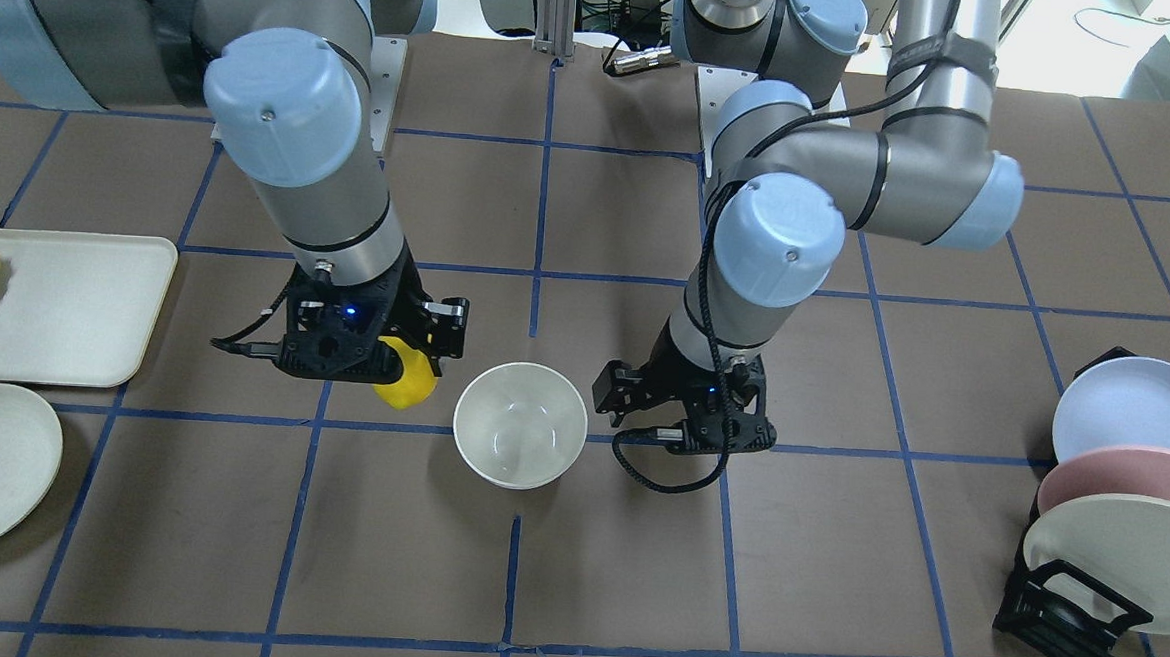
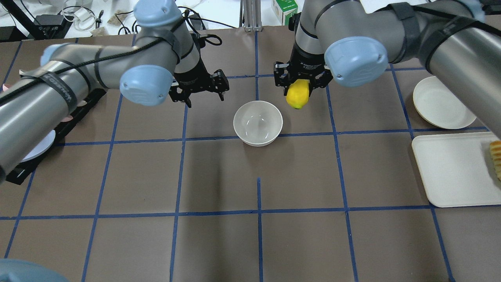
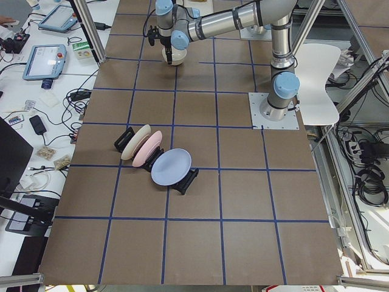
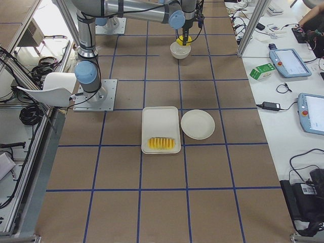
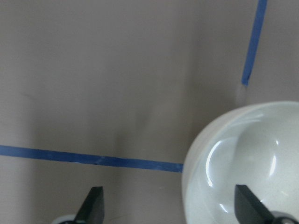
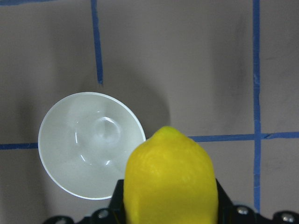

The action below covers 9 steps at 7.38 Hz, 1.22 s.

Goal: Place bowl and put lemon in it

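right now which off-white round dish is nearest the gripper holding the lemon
The deep bowl mid-table, beside the right gripper and its lemon; the shallow plate by the tray and the racked one sit far off.

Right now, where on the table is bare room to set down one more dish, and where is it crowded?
Bare: the brown squares on the operators' side of the bowl, between the plate rack and the tray. Crowded: beside the bowl, flanked by the open left gripper and the right gripper holding the lemon.

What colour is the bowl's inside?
Glossy off-white bowl; clearest in the right wrist view.
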Tool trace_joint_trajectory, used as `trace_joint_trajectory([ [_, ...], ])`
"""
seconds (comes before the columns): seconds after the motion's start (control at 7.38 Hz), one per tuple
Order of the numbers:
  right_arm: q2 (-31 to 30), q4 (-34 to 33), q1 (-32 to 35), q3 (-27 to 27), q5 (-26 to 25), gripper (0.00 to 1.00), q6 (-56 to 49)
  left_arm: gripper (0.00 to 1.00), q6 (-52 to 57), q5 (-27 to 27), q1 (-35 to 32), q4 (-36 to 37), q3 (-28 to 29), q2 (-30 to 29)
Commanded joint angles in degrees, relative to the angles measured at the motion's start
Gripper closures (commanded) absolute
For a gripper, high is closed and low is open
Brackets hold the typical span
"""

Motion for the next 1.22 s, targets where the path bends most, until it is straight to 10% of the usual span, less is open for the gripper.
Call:
trace_joint_trajectory([
  [0.0, 5.1, -6.1, 4.6, 0.2, 0.1, 0.87, 2.4, 0.00, 9.1, 1.2, 5.8, -10.8, 5.5, 5.2],
  [0.81, 16.1, -13.8, 9.3, 0.7, -1.3, 0.86, 2.0, 0.00, 15.8, 1.9, 11.5, -16.9, 1.9, 16.3],
  [0.95, 16.0, -13.9, 9.3, 1.2, -1.5, 0.63, 2.1, 0.00, 15.6, 1.9, 10.9, -16.1, -1.5, 17.5],
  [1.08, 15.6, -13.9, 9.3, 1.3, -2.6, 0.01, 2.3, 0.00, 15.6, 2.0, 10.8, -16.0, -3.8, 18.7],
])
